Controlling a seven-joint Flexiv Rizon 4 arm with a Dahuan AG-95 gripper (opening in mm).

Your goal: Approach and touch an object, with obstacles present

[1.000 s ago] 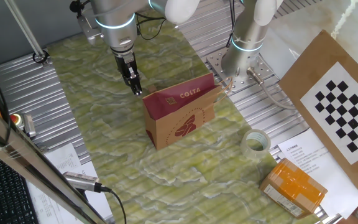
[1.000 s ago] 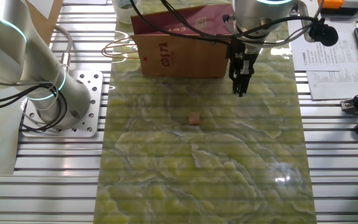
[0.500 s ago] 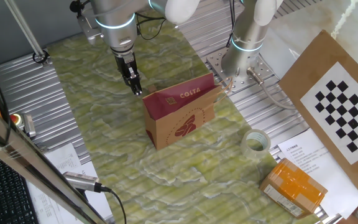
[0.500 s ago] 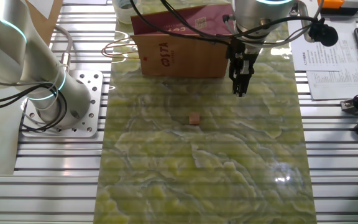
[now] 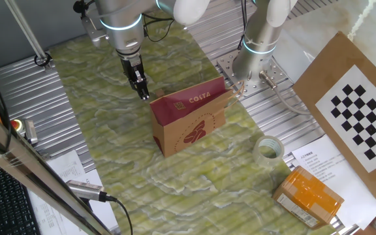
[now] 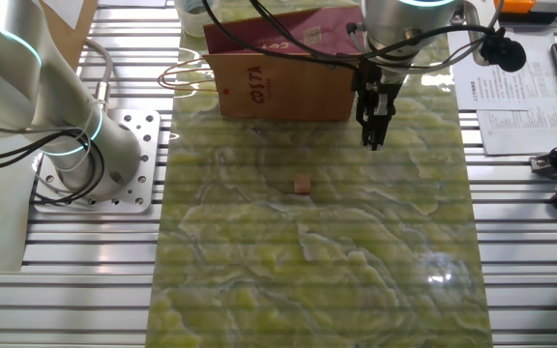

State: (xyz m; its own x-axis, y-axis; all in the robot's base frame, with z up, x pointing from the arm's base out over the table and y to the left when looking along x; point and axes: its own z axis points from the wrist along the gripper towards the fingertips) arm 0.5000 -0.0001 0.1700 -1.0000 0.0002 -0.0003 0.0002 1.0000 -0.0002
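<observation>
Pincer (image 6: 372,140) empty, hanging beside the Costa bag (image 6: 277,82); small cube (image 6: 302,185) waits at its eight o'clock.

- The small cube (image 6: 303,185) peeks out from behind the Costa bag (image 5: 189,123) in one fixed view.
- We cannot tell how the gripper (image 6: 372,141) jaws stand.
- The picture's top edge cuts the bag's rim in the other fixed view.
</observation>
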